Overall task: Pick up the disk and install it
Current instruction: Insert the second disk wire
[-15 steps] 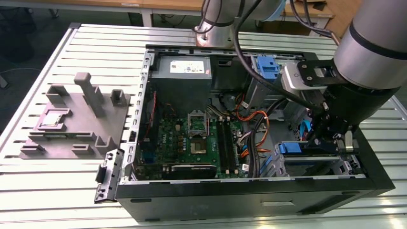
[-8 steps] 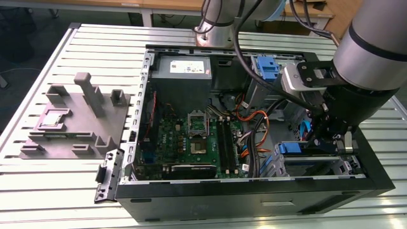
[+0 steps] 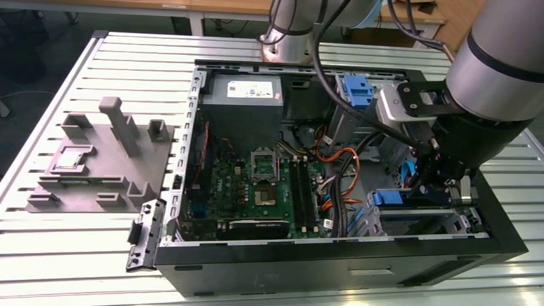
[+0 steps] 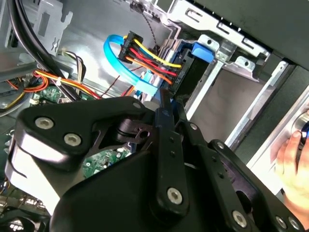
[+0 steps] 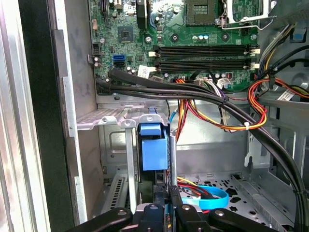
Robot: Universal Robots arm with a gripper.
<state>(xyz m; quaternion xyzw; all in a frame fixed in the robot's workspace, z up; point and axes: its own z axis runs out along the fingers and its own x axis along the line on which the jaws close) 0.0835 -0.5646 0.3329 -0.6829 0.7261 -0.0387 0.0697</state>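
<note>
Currently the gripper [image 3: 439, 186] sits low inside the open black computer case [image 3: 340, 255], at the metal drive cage [image 3: 421, 223] in the corner toward the exterior view's right. In both wrist views its black fingers [image 4: 166, 140] stand narrow, nearly together, pinched on the thin edge of the disk [image 5: 154, 153], which stands on edge in the cage slot; the disk's blue plastic bracket shows as a glossy rectangular tab between bright sheet-metal rails. A flat blue ribbon cable [image 4: 126, 65] and a bundle of red, yellow and black wires [image 4: 152, 58] plug in just beside the disk. The green motherboard [image 3: 259, 191] lies flat on the case floor, with black memory slots. A grey power-supply box [image 3: 246, 89] carries a white label; its print is too small to read. The case rests on a ribbed aluminium counter [image 3: 85, 255], beside a grey moulded fixture [image 3: 98, 159]. A hand [image 4: 292, 157] shows in the second wrist view.
</note>
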